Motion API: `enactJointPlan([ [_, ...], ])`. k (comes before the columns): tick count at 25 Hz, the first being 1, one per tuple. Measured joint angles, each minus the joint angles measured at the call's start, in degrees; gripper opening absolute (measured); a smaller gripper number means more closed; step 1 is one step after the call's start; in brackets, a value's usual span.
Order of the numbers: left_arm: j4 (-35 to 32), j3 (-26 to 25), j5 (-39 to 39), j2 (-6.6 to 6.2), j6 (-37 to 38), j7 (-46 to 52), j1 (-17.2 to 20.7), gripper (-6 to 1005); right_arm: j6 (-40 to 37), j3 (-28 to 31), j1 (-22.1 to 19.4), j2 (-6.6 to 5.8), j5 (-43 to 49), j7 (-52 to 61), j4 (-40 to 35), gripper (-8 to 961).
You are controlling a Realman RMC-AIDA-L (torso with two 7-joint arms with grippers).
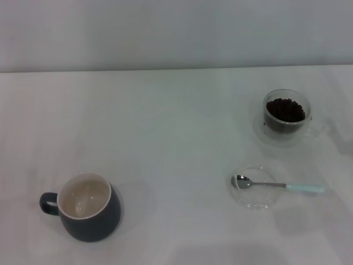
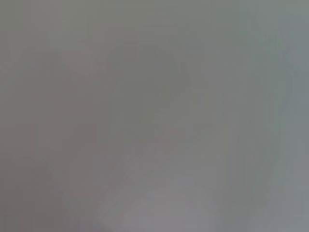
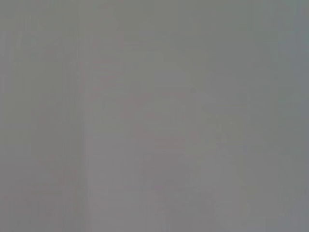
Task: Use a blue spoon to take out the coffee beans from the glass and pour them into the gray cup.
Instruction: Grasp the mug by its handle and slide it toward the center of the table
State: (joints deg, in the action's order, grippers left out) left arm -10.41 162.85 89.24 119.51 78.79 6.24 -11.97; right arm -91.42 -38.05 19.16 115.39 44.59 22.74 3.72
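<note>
In the head view the blue spoon [image 1: 278, 185] lies flat at the right front, its silver bowl resting in a flat clear glass dish [image 1: 252, 187] and its pale blue handle pointing right. The glass [image 1: 285, 116] stands behind it at the right, holding a heap of dark coffee beans [image 1: 285, 110]. The gray cup [image 1: 88, 207] stands at the left front, upright, its cream inside bare and its loop handle pointing left. Neither gripper shows in any view. Both wrist views show only a plain grey surface.
A white table [image 1: 165, 138] carries everything and ends at a pale wall at the back. A wide stretch of bare tabletop lies between the gray cup and the spoon.
</note>
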Motion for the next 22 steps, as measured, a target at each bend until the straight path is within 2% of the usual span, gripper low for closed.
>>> enactJointPlan([
  [6,-1.09,0.02,-8.13,0.01,3.64,1.72,4.49,886,2.31,0.1,1.38,-0.06,-0.16,0.0,-1.48,869],
  [12,-0.67,0.01,-18.31,-0.04,3.88,1.64,6.0,879,4.87,0.1,3.12,-0.08,-0.2,0.03,-1.61,868],
  [22,-0.56,0.0,-24.35,-0.07,5.42,1.23,10.05,873,5.39,0.18,3.47,-0.08,-0.9,0.03,-2.76,868],
])
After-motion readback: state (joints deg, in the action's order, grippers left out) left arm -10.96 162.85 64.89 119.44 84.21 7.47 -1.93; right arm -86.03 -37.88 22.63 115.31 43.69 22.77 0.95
